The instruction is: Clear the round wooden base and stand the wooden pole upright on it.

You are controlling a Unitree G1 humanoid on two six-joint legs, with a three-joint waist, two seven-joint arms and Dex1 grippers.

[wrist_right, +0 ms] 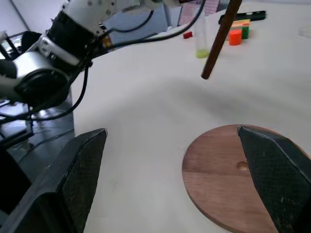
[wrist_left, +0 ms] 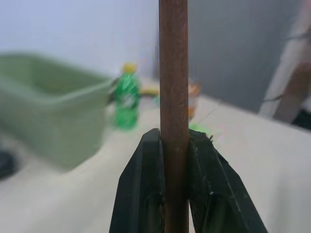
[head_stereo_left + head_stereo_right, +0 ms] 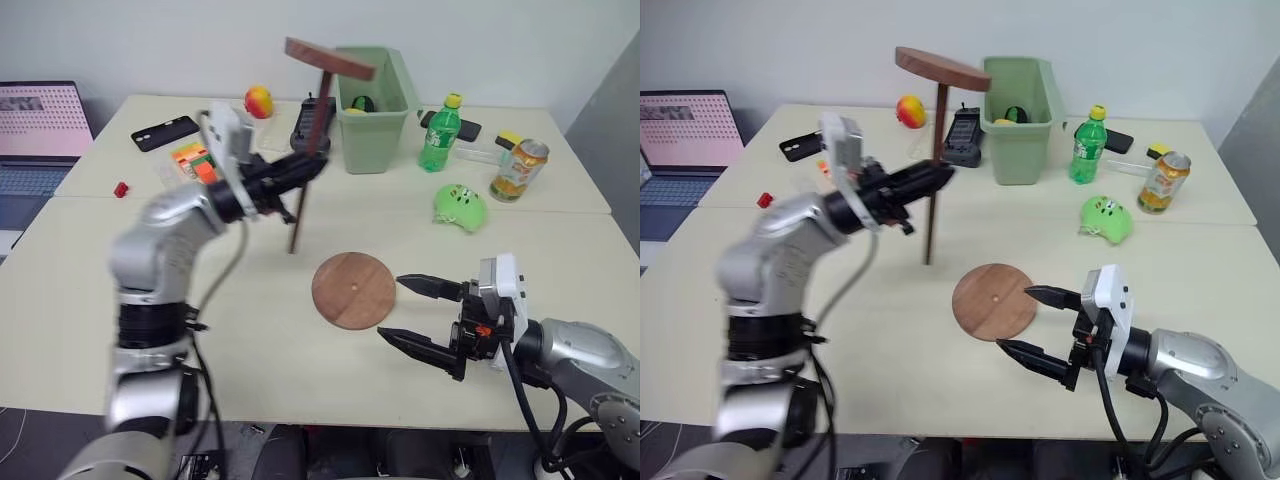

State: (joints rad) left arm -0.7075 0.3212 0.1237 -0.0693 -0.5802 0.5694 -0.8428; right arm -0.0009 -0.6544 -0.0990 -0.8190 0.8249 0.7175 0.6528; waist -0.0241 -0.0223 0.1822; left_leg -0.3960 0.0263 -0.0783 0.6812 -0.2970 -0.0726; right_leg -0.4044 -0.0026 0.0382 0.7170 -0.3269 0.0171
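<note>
The round wooden base [image 3: 353, 289] lies flat on the table near the front, its small centre hole showing and nothing on it. My left gripper [image 3: 312, 165] is shut on the wooden pole [image 3: 307, 185], gripping the rod about mid-length. The pole hangs almost upright above the table, its round disc end [image 3: 329, 58] on top and its bare lower tip just left of and behind the base. In the left wrist view the black fingers [image 2: 146, 179] clamp the brown rod [image 2: 173, 73]. My right gripper [image 3: 412, 312] stands open at the base's right edge, fingers pointing left.
A green bin [image 3: 375, 98] stands at the back with a green bottle [image 3: 440, 132], a can [image 3: 519, 169] and a green toy [image 3: 460, 207] to its right. A phone [image 3: 165, 132], coloured blocks [image 3: 194, 160], a fruit [image 3: 258, 101] and a laptop [image 3: 40, 135] are at the left.
</note>
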